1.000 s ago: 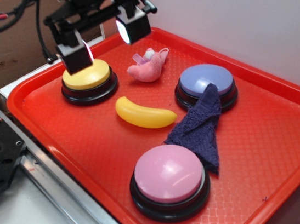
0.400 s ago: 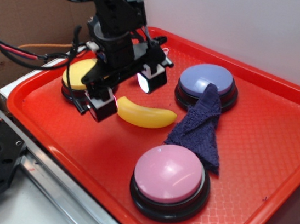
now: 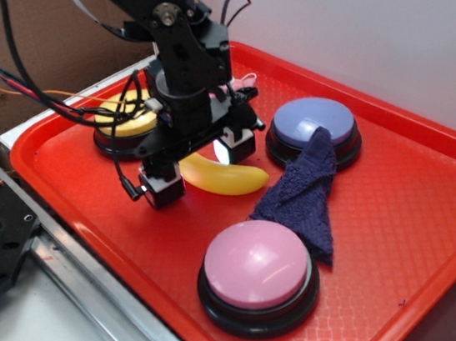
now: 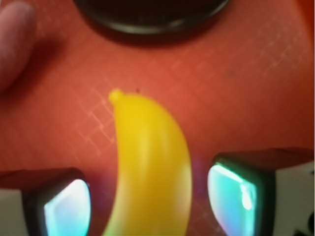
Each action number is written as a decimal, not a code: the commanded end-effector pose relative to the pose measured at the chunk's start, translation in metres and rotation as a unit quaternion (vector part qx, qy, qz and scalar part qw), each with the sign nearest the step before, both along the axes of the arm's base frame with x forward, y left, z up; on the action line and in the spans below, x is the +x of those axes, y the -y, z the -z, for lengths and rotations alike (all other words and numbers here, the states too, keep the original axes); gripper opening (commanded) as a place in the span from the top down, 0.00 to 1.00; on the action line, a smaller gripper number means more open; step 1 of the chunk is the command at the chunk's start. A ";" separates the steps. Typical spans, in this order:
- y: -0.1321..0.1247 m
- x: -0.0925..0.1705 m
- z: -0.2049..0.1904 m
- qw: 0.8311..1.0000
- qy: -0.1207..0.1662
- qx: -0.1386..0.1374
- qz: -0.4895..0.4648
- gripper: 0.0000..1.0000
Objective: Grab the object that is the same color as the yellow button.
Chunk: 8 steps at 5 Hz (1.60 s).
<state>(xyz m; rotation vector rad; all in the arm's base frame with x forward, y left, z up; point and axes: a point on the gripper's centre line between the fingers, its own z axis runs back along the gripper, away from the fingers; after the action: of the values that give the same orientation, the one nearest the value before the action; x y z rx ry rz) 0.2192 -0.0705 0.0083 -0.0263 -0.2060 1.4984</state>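
The yellow toy banana point(image 3: 227, 179) lies on the red tray point(image 3: 391, 209), partly hidden by my gripper. My gripper point(image 3: 199, 167) is open and low over the banana's left half, one finger on each side. In the wrist view the banana point(image 4: 150, 162) lies between the two glowing pads point(image 4: 66, 209), with a gap on both sides. The yellow button point(image 3: 121, 119) stands just left of the gripper, partly hidden behind the arm.
A blue-lilac button point(image 3: 313, 127) stands at the back with a dark blue cloth point(image 3: 305, 189) draped off it. A pink button point(image 3: 259, 267) stands at the front. A pink plush toy point(image 4: 15, 42) lies behind the gripper. The tray's raised rim runs all round.
My gripper has moved from above the yellow button rightwards and down, and now straddles the banana. The banana has not moved.
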 end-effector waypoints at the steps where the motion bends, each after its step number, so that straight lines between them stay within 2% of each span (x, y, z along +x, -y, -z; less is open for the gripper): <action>1: -0.008 -0.003 -0.010 0.999 0.027 -0.002 0.018 1.00; 2: -0.015 0.000 -0.032 0.997 0.006 -0.005 0.083 1.00; 3: -0.017 0.005 -0.072 0.978 -0.015 0.004 0.207 1.00; 4: -0.005 0.013 -0.105 0.941 -0.090 -0.010 0.326 1.00; 5: -0.001 0.011 -0.134 0.893 -0.091 0.000 0.441 1.00; 6: -0.005 0.007 -0.170 0.832 -0.080 0.004 0.549 1.00; 7: -0.016 0.001 -0.204 0.819 -0.044 0.011 0.573 1.00; 8: -0.027 -0.005 -0.220 0.817 -0.021 0.021 0.576 1.00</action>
<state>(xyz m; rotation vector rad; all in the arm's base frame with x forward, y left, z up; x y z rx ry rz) 0.2005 -0.0480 0.2116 -0.0512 -0.0844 0.2714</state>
